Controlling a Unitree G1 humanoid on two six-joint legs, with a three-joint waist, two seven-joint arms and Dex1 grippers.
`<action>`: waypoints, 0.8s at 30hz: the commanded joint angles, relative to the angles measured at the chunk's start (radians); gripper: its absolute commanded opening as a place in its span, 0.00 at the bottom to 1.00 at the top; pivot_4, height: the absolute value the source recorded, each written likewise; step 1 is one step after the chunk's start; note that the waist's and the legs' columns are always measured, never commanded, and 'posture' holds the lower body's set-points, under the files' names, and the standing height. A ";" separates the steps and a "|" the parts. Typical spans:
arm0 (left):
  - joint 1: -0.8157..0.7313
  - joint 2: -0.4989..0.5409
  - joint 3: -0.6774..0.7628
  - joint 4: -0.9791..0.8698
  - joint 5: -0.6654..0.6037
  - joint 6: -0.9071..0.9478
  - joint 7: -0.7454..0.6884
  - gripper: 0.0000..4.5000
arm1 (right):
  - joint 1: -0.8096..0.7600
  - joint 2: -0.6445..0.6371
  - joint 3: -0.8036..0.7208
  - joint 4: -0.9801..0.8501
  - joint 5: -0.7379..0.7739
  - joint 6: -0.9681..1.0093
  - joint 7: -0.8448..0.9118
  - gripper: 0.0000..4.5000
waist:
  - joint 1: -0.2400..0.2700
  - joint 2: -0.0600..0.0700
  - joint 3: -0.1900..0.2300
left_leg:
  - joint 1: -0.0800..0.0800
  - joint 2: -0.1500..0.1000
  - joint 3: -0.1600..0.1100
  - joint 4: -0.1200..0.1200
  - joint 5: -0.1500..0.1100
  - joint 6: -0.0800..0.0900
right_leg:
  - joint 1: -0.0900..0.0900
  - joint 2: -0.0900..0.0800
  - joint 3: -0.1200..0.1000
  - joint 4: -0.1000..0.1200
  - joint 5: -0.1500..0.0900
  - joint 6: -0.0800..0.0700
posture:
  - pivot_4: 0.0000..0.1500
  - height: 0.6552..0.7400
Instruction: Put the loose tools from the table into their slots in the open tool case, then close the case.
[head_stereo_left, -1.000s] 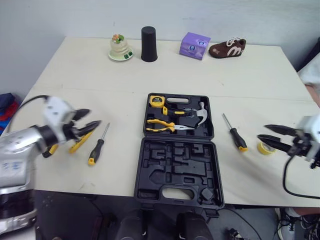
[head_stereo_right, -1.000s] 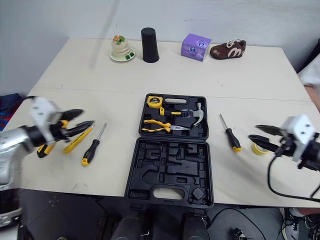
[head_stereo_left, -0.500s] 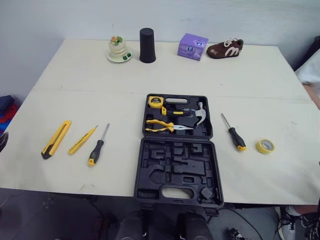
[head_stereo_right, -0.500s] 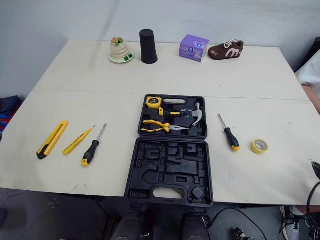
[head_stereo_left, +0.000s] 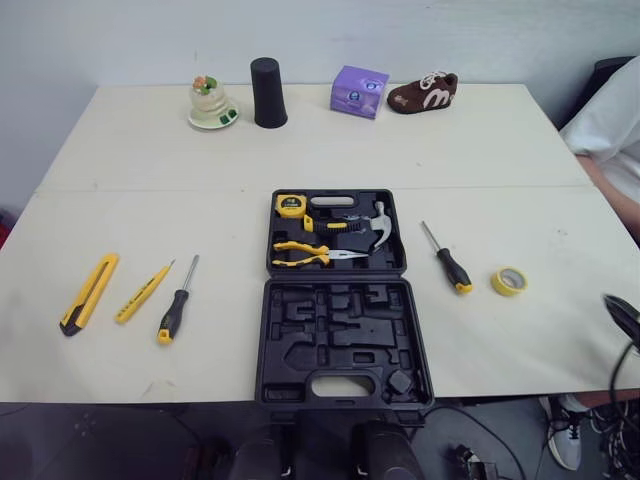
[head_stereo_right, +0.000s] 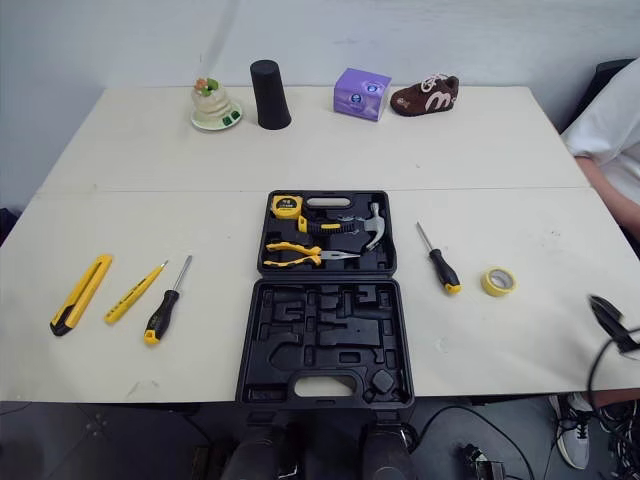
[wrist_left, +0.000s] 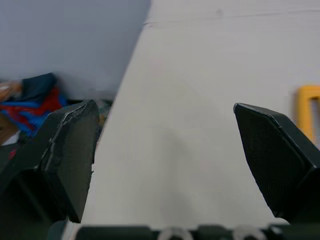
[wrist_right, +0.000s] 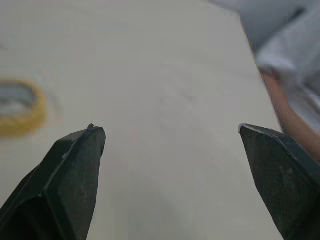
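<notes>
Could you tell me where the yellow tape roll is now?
In the left eye view, the tape roll lies on the table, on the right, just right of a screwdriver beside the case.

Table (head_stereo_left: 480, 150), open tool case (head_stereo_left: 342, 338), tape roll (head_stereo_left: 509, 281), utility knife (head_stereo_left: 88, 293)

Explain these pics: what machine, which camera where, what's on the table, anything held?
A two-armed humanoid robot. The two wide pictures come from its head camera, looking down at a table. The two close ones come from wrist cameras, looking along the left fingers and right fingers: both pairs open, holding nothing. On the table: an open case holding a tape measure, hammer and pliers; on its left a knife, thin yellow tool and left screwdriver; on its right the right screwdriver and a tape roll. A cup, box and shoe at the back.
</notes>
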 joint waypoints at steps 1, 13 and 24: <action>0.095 0.017 -0.016 -0.216 -0.026 0.059 -0.062 1.00 | -0.019 0.035 0.066 -0.218 0.052 0.102 -0.006 0.99 | 0.005 0.000 0.000 | -0.001 0.000 0.000 0.000 0.000 0.000 | -0.001 0.000 0.000 0.000 0.000 0.000 | 1.00 1.00; 0.110 0.007 -0.066 -0.858 -0.349 0.797 0.149 1.00 | -0.072 0.149 0.284 -0.602 0.245 0.278 0.242 0.99 | 0.031 0.000 0.000 | -0.003 -0.001 -0.003 0.004 -0.003 0.003 | 0.002 -0.001 0.001 -0.003 0.001 -0.001 | 1.00 1.00; -0.285 -0.203 -0.208 -1.059 -0.434 1.387 0.575 1.00 | -0.076 0.168 0.376 -0.615 0.214 0.198 0.425 0.99 | 0.030 -0.002 0.000 | -0.003 -0.002 -0.004 0.005 -0.002 0.002 | 0.003 0.005 0.001 0.000 0.001 -0.001 | 1.00 1.00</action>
